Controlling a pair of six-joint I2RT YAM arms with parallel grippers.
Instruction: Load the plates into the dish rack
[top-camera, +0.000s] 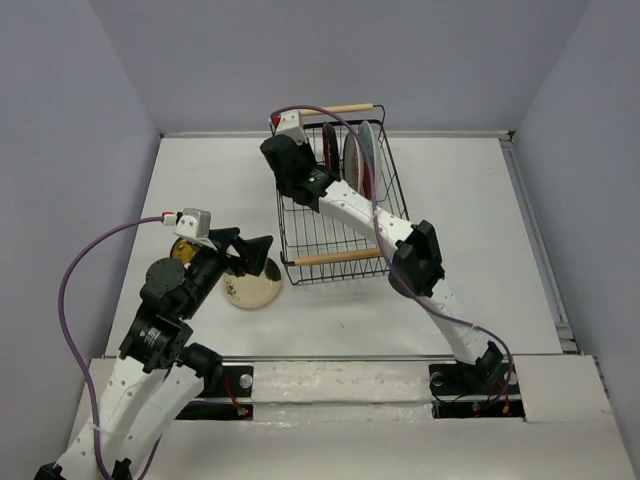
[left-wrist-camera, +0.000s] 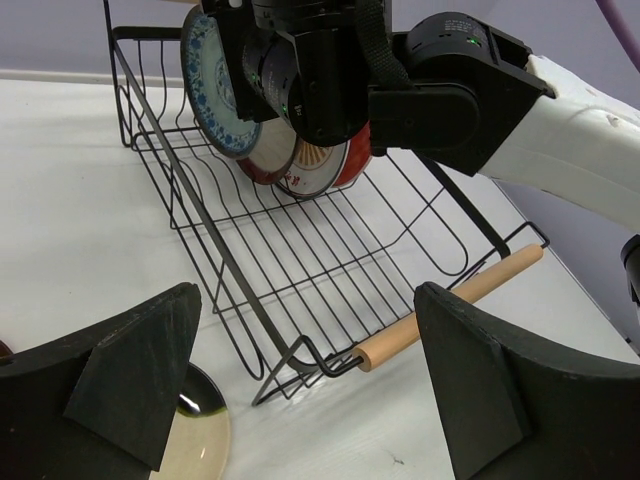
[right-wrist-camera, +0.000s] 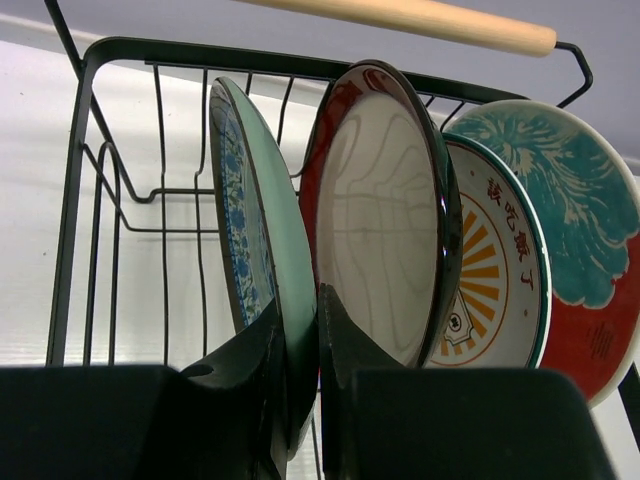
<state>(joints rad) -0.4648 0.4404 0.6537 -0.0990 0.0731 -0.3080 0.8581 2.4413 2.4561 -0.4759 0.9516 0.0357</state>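
The dish rack (top-camera: 385, 200), a black wire basket, holds several plates standing on edge at its far end. My right gripper (right-wrist-camera: 318, 300) is shut on the rim of the teal-blue plate (right-wrist-camera: 250, 230), which stands upright in the rack at the left of the row. Beside it stand the dark-red-rimmed plate (right-wrist-camera: 385, 210), the sunburst plate (right-wrist-camera: 490, 280) and the red plate with teal flowers (right-wrist-camera: 580, 220). My left gripper (top-camera: 255, 252) is open and holds nothing, well above a cream plate (top-camera: 252, 290) lying flat on the table. A yellow-brown plate (top-camera: 183, 250) lies partly under the left arm.
The rack's near wooden handle (left-wrist-camera: 450, 310) lies just ahead of my left fingers (left-wrist-camera: 500, 390), and its far handle (top-camera: 345, 108) is near the back wall. Grey walls close the white table (top-camera: 470, 220) on three sides. The right arm (top-camera: 415, 255) crosses over the rack.
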